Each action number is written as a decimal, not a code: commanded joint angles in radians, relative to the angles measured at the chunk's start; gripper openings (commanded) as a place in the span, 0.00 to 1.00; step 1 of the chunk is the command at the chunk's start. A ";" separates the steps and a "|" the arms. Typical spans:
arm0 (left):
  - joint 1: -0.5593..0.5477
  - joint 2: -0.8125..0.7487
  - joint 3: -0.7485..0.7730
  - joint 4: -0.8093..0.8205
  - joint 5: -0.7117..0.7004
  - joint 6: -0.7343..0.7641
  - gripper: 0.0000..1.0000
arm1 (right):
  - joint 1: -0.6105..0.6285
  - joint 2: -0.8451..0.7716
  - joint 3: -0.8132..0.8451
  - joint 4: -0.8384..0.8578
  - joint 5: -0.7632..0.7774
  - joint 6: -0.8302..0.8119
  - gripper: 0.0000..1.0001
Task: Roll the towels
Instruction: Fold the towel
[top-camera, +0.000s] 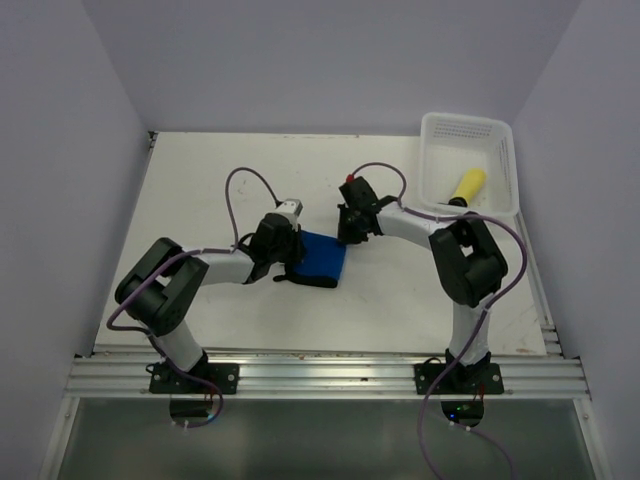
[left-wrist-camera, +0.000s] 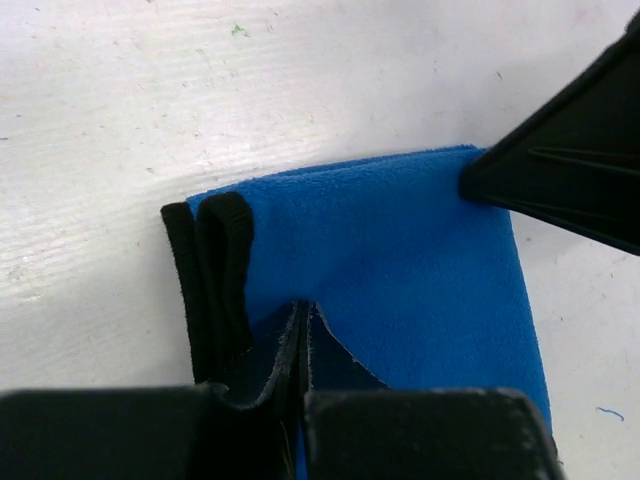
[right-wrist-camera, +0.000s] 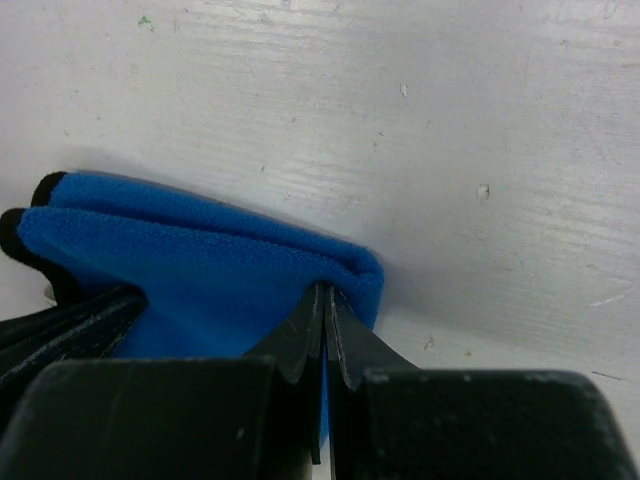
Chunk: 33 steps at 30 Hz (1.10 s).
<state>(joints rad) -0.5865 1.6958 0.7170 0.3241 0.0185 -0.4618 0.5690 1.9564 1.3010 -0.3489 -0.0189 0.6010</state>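
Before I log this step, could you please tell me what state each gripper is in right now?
Left gripper: closed, pinching the blue towel.
Right gripper: closed, pinching the same blue towel.

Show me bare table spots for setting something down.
Bare: the far stretch left of the basket, and the near strip between blue towel and arm bases. Crowded: centre, where left end effector and right end effector grip that towel.

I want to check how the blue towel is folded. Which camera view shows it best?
The left wrist view: the blue towel fills the frame, with its layers and black edging plain to see. The right wrist view shows only one folded edge, very close; the top view shows it small and far away.
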 joint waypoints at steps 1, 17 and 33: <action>0.010 0.002 -0.013 0.056 -0.049 -0.037 0.01 | -0.004 -0.114 -0.012 -0.024 0.017 -0.044 0.00; -0.056 -0.154 -0.226 0.086 -0.184 -0.207 0.00 | 0.184 -0.364 -0.298 0.053 0.001 0.042 0.09; -0.161 -0.300 -0.341 0.000 -0.304 -0.301 0.00 | 0.229 -0.389 -0.483 0.087 0.017 0.065 0.07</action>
<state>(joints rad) -0.7452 1.4380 0.3992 0.4019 -0.2115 -0.7490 0.7914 1.6077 0.8413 -0.2535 -0.0177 0.6586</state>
